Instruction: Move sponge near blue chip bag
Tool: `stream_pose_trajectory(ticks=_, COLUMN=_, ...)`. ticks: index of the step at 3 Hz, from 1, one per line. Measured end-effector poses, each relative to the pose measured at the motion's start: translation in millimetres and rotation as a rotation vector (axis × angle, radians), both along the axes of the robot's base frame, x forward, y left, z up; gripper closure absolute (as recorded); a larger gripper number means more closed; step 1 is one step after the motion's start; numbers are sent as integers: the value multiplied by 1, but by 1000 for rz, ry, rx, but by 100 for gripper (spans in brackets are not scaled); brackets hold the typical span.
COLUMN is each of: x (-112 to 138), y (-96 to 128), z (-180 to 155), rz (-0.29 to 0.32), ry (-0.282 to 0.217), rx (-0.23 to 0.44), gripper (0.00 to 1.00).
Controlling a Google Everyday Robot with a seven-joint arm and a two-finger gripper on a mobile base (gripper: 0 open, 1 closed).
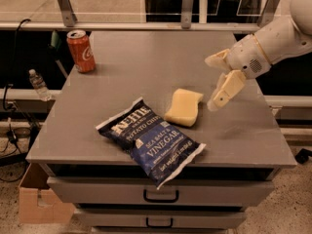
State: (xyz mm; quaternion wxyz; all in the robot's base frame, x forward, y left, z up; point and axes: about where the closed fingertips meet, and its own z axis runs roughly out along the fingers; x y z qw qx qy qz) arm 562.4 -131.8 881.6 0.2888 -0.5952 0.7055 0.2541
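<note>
The pale yellow sponge (pixel 183 107) lies flat on the grey table (pixel 146 62), just right of the blue chip bag's upper edge and touching or nearly touching it. The blue chip bag (pixel 150 140) lies at the table's front, one corner hanging over the front edge. My cream gripper (pixel 218 82) hangs above the table to the right of the sponge, clear of it. Its fingers are spread apart and hold nothing.
A red soda can (pixel 81 51) stands at the table's back left corner. Drawers with handles (pixel 160 196) sit under the tabletop. A water bottle (pixel 38 84) and a cardboard box (pixel 39 201) are on the left, off the table.
</note>
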Motion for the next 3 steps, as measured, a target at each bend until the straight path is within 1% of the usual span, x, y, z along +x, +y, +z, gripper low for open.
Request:
stream_pose_trajectory(ticks=1, x=6, y=-40, z=52, rz=-70, ry=-119, rx=28, gripper=0)
stream_pose_trajectory(ticks=2, x=2, y=-80, z=120, rz=-127, ry=-286, rx=45, gripper=0)
stream_pose_trajectory(ticks=3, x=2, y=-80, z=120, rz=-127, ry=-286, rx=45, gripper=0)
